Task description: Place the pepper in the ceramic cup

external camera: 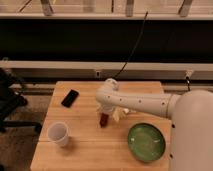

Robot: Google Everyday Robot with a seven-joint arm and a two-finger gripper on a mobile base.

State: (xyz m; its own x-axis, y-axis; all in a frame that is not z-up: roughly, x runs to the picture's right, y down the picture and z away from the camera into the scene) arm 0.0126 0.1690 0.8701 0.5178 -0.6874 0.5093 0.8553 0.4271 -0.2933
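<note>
The small dark red pepper (104, 120) is at the middle of the wooden table (85, 147), right under the end of my white arm. My gripper (104, 113) is at the pepper, directly over it. The white ceramic cup (58, 134) stands upright at the table's front left, well to the left of the gripper and apart from it. The contact between gripper and pepper is hidden by the arm.
A wide green bowl (146, 142) sits at the front right. A black phone (70, 97) lies at the back left. A pale object (120, 114) lies just right of the gripper under the arm. A dark chair (10, 107) stands left of the table.
</note>
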